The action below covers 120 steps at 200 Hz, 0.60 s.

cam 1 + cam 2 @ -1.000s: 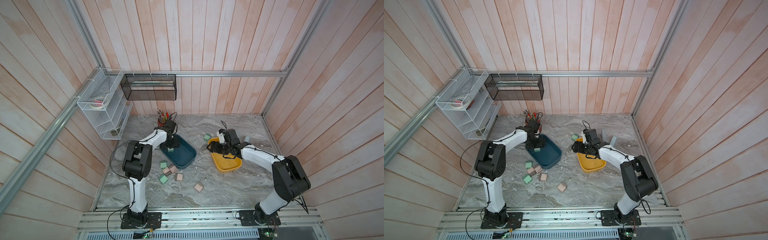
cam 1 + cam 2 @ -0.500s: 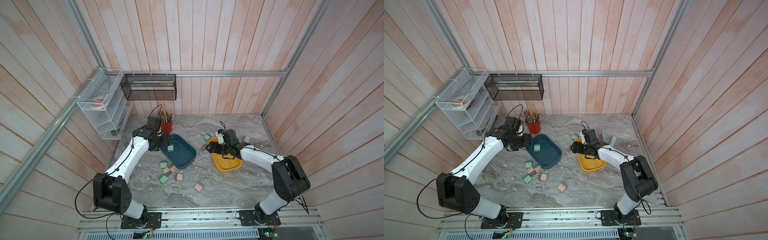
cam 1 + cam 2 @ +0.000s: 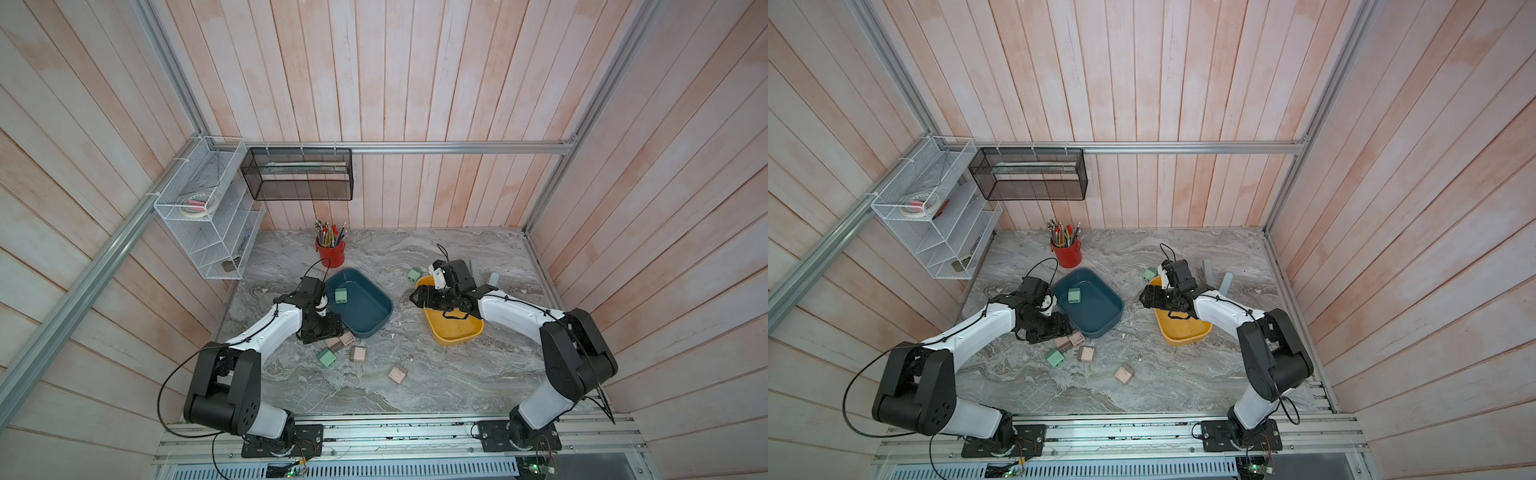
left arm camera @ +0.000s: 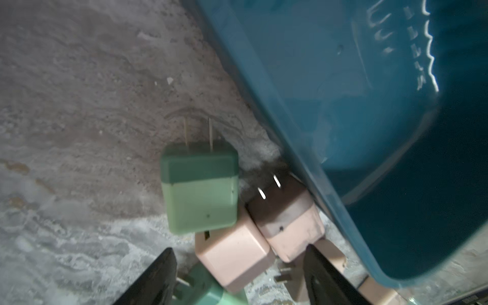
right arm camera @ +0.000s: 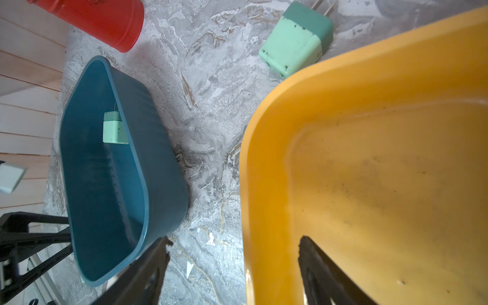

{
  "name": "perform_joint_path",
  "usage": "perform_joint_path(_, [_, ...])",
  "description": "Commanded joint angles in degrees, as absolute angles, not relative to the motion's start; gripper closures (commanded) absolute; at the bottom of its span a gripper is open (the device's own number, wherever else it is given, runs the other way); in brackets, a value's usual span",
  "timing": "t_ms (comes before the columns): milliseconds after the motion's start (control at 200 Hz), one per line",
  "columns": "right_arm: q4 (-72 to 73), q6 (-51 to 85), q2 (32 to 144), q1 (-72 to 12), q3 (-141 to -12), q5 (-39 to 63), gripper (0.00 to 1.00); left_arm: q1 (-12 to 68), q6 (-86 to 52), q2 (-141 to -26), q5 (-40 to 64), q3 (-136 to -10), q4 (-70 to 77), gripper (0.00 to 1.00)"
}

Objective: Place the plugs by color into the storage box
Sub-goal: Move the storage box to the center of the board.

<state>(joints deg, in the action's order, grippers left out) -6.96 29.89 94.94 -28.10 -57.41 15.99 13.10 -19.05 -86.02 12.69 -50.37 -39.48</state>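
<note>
A mint green plug (image 3: 341, 295) (image 3: 1074, 295) lies in the blue storage box (image 3: 365, 328) (image 5: 158, 169). My left gripper (image 3: 337, 332) (image 3: 1068, 329) (image 4: 237, 266) hangs open over the loose plugs beside that box. Its jaws straddle a pink plug (image 4: 232, 258) without touching it. Around it lie a green plug (image 4: 199, 187) and another pink plug (image 4: 287, 219). Further plugs sit apart: a green one (image 3: 327, 358) and two pink ones (image 3: 358, 353) (image 3: 397, 374). My right gripper (image 3: 419, 297) (image 5: 235, 261) is open astride the yellow box's rim (image 5: 264, 132) (image 3: 440, 338). One green plug (image 3: 414, 274) (image 5: 295, 39) lies just behind it.
A red pencil cup (image 3: 330, 253) stands behind the blue box. Two grey bars (image 3: 473, 270) (image 3: 493, 278) lie at the back right. A white wire rack (image 3: 208, 216) and a black mesh basket (image 3: 297, 174) hang on the walls.
My left arm left the blue box, swung out to the left and came forward and down over the loose plugs. The green plug stays in the box. My right arm barely moved.
</note>
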Motion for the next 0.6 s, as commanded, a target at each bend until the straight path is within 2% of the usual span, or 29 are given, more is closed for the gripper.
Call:
perform_joint_path(0, [-7.92, 28.78, 95.03, -28.42, -57.69, 16.36, 0.2, 11.96, -16.97, -87.88, 10.2, -50.92, -34.36, 0.22])
perform_joint_path(370, [-8.48, 28.52, 95.1, -28.47, -57.54, 16.16, 0.2, 9.84, -15.0, -96.34, 11.04, -59.5, -35.66, 0.2])
perform_joint_path(445, [-8.67, 28.3, 95.18, -28.48, -57.68, 16.08, 0.2, 9.93, -15.27, -96.47, 9.76, -59.99, -36.72, 0.15])
perform_joint_path(595, [-7.88, 28.65, 95.5, -28.48, -57.25, 16.12, 0.2, 9.93, -15.12, -94.58, 10.52, -57.85, -37.2, 0.15])
